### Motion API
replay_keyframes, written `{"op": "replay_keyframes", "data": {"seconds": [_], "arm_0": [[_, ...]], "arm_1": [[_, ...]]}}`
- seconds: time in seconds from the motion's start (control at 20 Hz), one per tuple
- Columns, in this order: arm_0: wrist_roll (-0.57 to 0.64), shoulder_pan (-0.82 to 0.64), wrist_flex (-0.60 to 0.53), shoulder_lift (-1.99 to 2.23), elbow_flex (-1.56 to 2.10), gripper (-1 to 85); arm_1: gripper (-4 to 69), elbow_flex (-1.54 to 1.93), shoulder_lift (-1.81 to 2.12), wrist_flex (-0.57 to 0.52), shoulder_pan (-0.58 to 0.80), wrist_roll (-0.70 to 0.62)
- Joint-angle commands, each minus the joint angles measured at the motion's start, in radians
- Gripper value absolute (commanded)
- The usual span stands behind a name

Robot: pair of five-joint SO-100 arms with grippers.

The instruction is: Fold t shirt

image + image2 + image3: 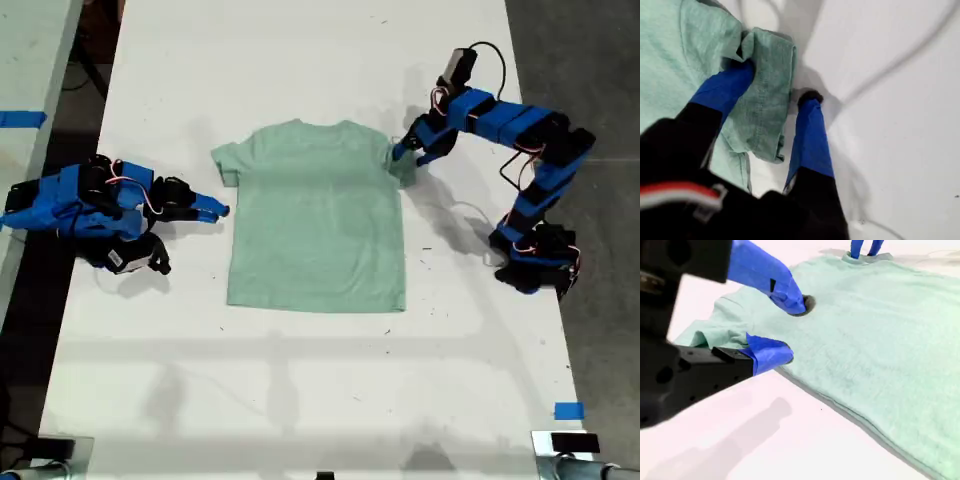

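The pale mint-green t shirt [315, 220] lies flat and face up in the middle of the white table [300, 380]. At the exterior view's right, my first gripper [400, 152] is open, low on the table, with its jaws on either side of the bunched sleeve [767, 95]. One blue finger [720, 92] rests on the cloth and the other [810, 135] on the bare table. At the exterior view's left, my second gripper [218, 210] is open beside the shirt's other edge, below its sleeve [225, 160]. In the second wrist view my second gripper [790, 327] holds nothing.
Blue tape marks [568, 410] sit near the table's front corner on the exterior view's right. A second pale table [30, 60] stands beyond a dark gap at the exterior view's left. Dark floor [590, 60] borders the table at the exterior view's right.
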Motion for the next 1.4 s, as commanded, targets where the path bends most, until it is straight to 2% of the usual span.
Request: {"op": "replay_keyframes", "data": {"seconds": [0.0,0.05,0.2,0.4,0.6,0.75,0.95,1.25,1.35], "arm_0": [[0.0,0.008,-0.015,0.006,0.009,12.0],[0.0,0.008,-0.015,0.006,0.009,12.0],[0.0,0.009,-0.015,0.006,0.009,12.0],[0.0,0.009,-0.015,0.006,0.009,12.0],[0.0,0.009,-0.015,0.006,0.009,12.0],[0.0,0.009,-0.015,0.006,0.009,12.0],[0.0,0.009,-0.015,0.006,0.009,12.0],[0.0,0.009,-0.015,0.006,0.009,12.0],[0.0,0.009,-0.015,0.006,0.009,12.0]], "arm_1": [[9.3,-0.011,0.0,-0.032,-0.008,-0.002],[1.2,-0.011,0.011,-0.02,-0.008,0.003],[1.4,-0.023,0.054,0.021,-0.012,0.005],[1.4,-0.173,0.095,0.184,-0.032,0.017],[1.4,-0.43,0.12,0.356,-0.11,0.018],[1.4,-0.604,0.081,0.396,-0.189,0.021],[1.4,-0.799,-0.057,0.365,-0.31,-0.003],[1.5,-0.808,-0.219,0.199,-0.485,-0.086],[1.6,-0.844,-0.298,0.164,-0.532,-0.158]]}}
